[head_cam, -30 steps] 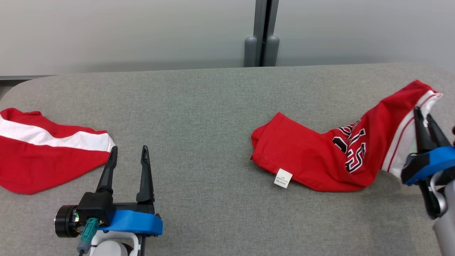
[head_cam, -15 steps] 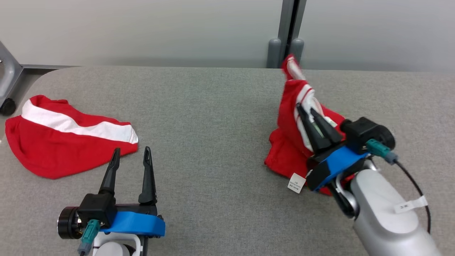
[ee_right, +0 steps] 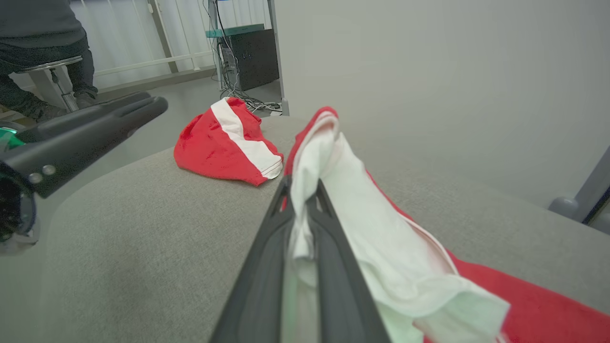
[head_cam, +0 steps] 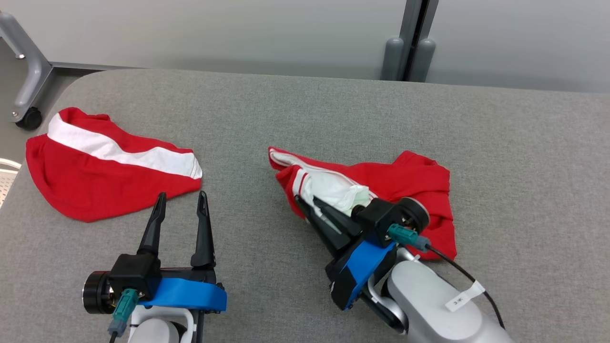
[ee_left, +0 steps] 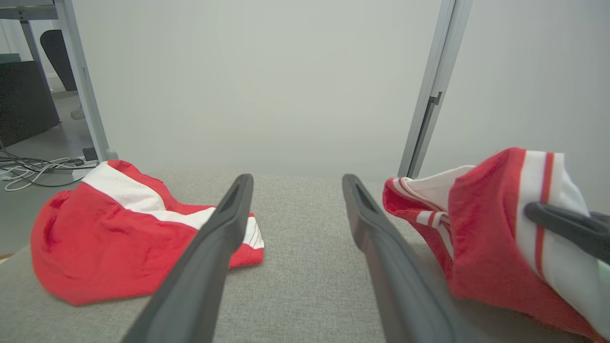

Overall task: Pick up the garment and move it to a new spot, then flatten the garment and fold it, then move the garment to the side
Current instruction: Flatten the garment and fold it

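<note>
Right claw (head_cam: 307,202) grips tight on white trim of red shirt (head_cam: 410,176), which lies bunched nr ctr of tabletop (head_cam: 286,119). Left claw (head_cam: 181,195) is spread wide, empty, nr 2nd red cloth (head_cam: 95,186). Tip: lay shirt down, release, regrip 2 corners w/ both claws, pull flat.

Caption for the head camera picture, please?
Right gripper pinches a red jersey on the grey table; open left gripper near another red-and-white garment.

Grey fabric table (head_cam: 305,109); pale partition wall (head_cam: 214,28); grey post (head_cam: 414,28); cables (ee_left: 28,169) on floor (ee_left: 19,205), possibly power leads.
</note>
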Motion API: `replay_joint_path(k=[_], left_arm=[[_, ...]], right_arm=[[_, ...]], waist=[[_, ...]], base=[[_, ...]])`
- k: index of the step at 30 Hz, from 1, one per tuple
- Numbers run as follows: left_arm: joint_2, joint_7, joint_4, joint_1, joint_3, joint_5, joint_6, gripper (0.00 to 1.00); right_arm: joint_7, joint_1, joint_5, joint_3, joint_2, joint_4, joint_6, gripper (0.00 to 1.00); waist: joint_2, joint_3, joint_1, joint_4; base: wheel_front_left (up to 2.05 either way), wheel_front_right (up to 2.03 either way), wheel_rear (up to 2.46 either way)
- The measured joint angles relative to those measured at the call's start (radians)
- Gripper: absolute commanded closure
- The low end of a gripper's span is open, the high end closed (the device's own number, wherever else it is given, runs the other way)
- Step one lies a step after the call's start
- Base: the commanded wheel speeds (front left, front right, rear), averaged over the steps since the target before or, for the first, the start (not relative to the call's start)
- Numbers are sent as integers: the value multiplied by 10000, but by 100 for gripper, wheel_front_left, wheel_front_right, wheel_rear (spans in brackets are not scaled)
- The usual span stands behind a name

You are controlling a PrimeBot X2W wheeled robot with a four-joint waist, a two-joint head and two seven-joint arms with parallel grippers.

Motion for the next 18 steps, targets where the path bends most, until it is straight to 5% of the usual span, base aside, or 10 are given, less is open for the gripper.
replay_joint_path(k=[5,6,7,8,18], left_arm=[[0,0,36,-123,-144,-94,67,0],[0,0,42,-130,-167,-109,73,0],[-2,2,54,-133,-180,-125,102,0],[-2,0,65,-133,-188,-157,113,0],[-2,0,54,44,75,-130,155,0]], right_arm=[[0,4,798,1206,29,-244,0,100],[0,6,918,1346,27,-290,-2,93],[0,12,1041,1444,25,-343,-2,33],[0,14,1066,1521,25,-378,-2,0],[0,357,470,428,35,-819,0,0]], waist=[[-1,94,-1,91],[0,96,0,92],[1,91,0,88],[0,80,0,79],[0,-150,-1,-393]], base=[[0,0,0],[0,0,0],[0,0,0],[0,0,0],[0,0,0]])
